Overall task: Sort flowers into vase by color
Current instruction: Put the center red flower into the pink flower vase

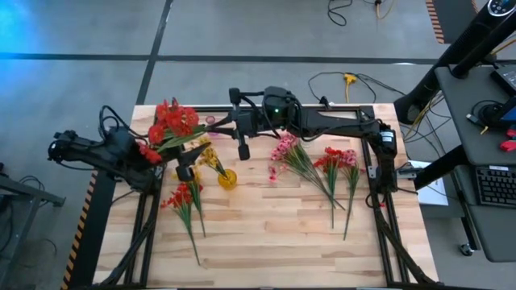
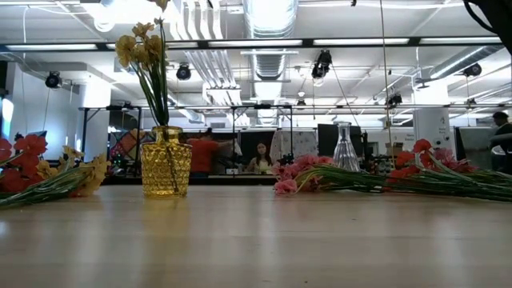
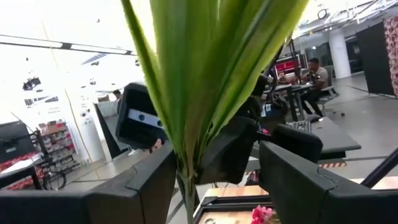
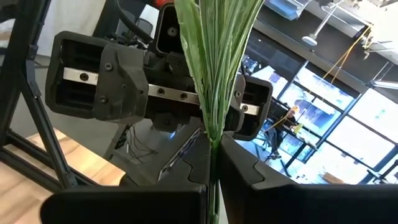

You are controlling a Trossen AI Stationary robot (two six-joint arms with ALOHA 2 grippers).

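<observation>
A sprig of red flowers [image 1: 173, 121] with long green leaves [image 3: 199, 74] hangs in the air over the table's far left. My right gripper [image 1: 216, 126] is shut on its stem end. My left gripper [image 1: 179, 153] is open. Its fingers [image 3: 149, 183] stand on either side of the stems [image 3: 186, 186], and I see no touch. A yellow vase [image 1: 227, 178] stands upright on its base and holds yellow flowers [image 2: 144, 48]. More red flowers [image 1: 182, 198], pink ones [image 1: 287, 155] and red ones [image 1: 339, 161] lie flat on the wood. My right gripper pinches the red sprig's thin stems near their lower end [image 4: 214, 148] between its two fingers. The fingers come about level from the table's right. The sprig sticks out ahead of them toward the left arm, lifted clear of the table.
A clear glass vase [image 2: 344, 148] stands behind the pink flowers. A black frame [image 1: 379, 137] runs round the table's edges. The near half of the wooden top [image 1: 274, 242] holds only flower stems. People sit in the room beyond the table.
</observation>
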